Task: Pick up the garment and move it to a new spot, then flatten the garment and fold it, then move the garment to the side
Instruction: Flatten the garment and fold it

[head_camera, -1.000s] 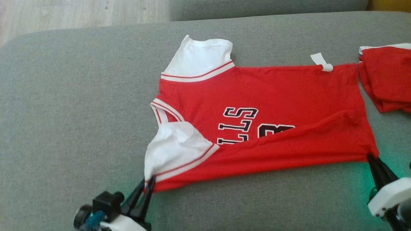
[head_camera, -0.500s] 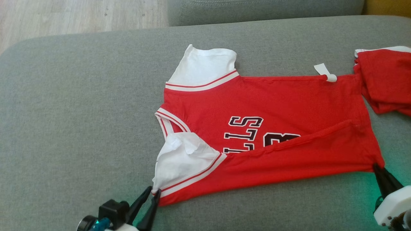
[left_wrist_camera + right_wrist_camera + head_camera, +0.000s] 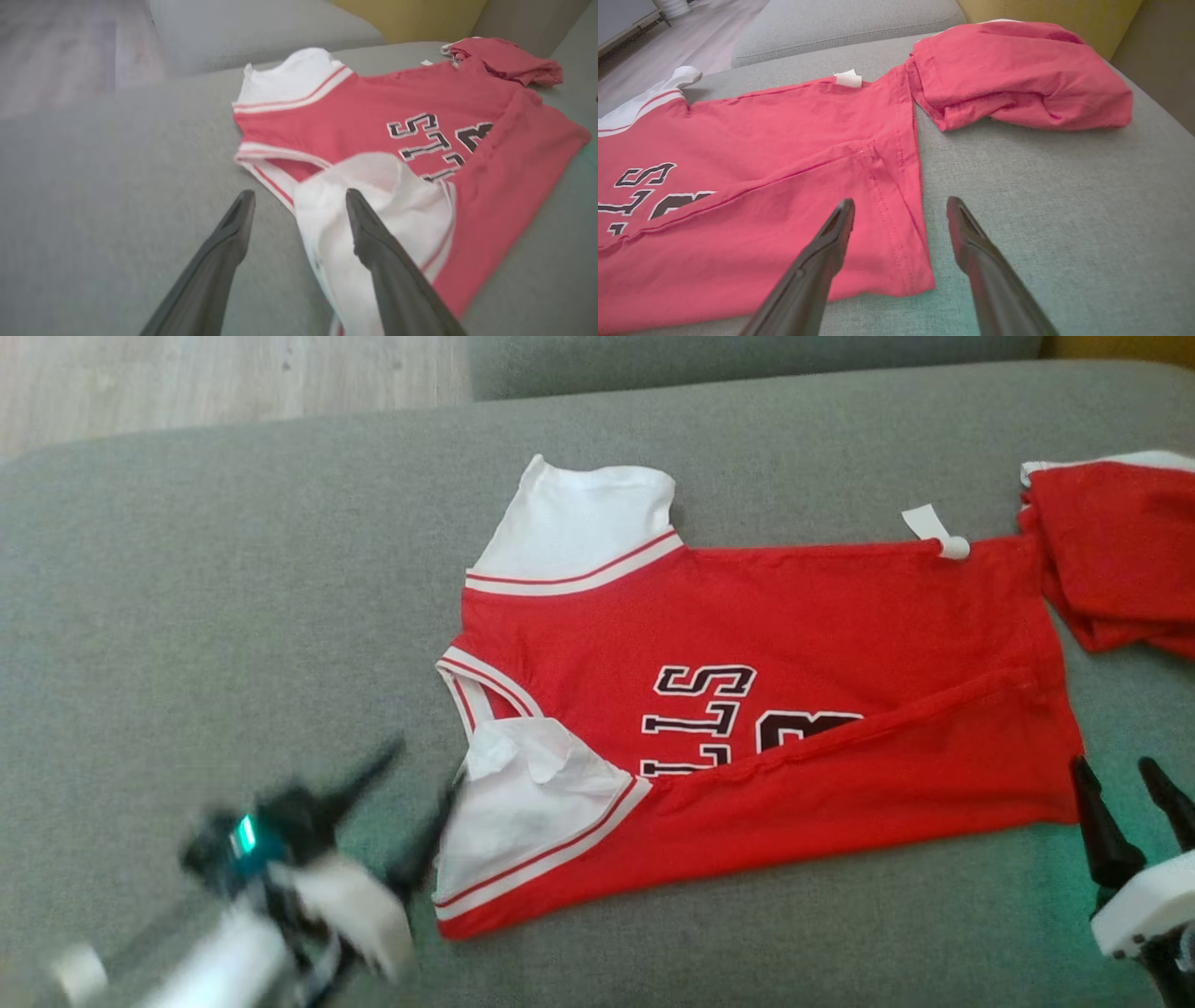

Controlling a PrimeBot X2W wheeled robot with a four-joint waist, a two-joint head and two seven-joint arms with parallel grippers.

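The grey sofa cushion (image 3: 233, 569) carries the red garment (image 3: 794, 616), lying flat with its near edge folded over the front. A second ago both grippers pinched that edge. Now the left gripper (image 3: 425, 770) and right gripper (image 3: 1113, 767) stand spread wide, holding nothing. Black letters "LLS" show above the fold, and the white tag (image 3: 934, 527) is unreadable.
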